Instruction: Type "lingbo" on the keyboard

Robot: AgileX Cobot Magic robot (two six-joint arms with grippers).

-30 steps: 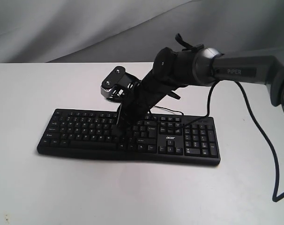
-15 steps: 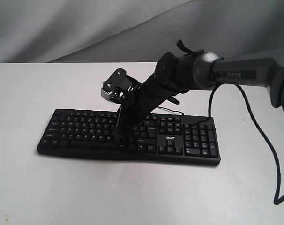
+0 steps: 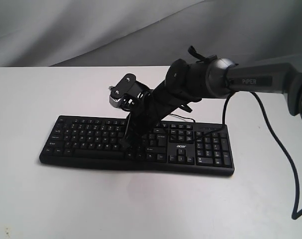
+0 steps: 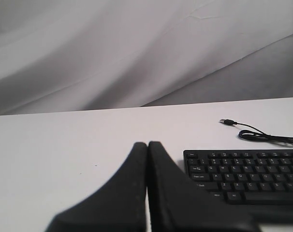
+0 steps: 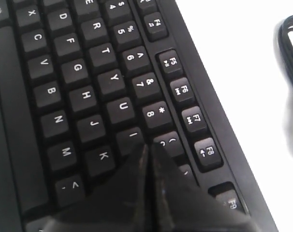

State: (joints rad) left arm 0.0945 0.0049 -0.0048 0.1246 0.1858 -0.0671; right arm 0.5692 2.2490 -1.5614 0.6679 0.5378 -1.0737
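The black keyboard [image 3: 136, 142] lies flat across the white table, its number pad at the right with a white "acer" logo. My right gripper [image 3: 126, 144] comes down steeply onto the letter keys just left of the keyboard's middle. It is shut with nothing held. In the right wrist view its tip [image 5: 149, 145] sits low over the keyboard [image 5: 79, 82], at the I key's edge near the 9 key; contact cannot be told. My left gripper [image 4: 147, 144] is shut and empty, held over bare table beside the keyboard's [image 4: 243, 176] Esc corner. It does not show in the exterior view.
The keyboard's thin black USB cable [image 4: 262, 136] lies loose on the table behind it, plug end free. The right arm's own black cable [image 3: 285, 159] hangs down at the right. White table [image 3: 141, 204] surrounds the keyboard, with a grey cloth backdrop [image 3: 91, 30] behind.
The right gripper has tilted steeper and its tip has sunk slightly toward the keys, shifting a little right. The keyboard has not moved.
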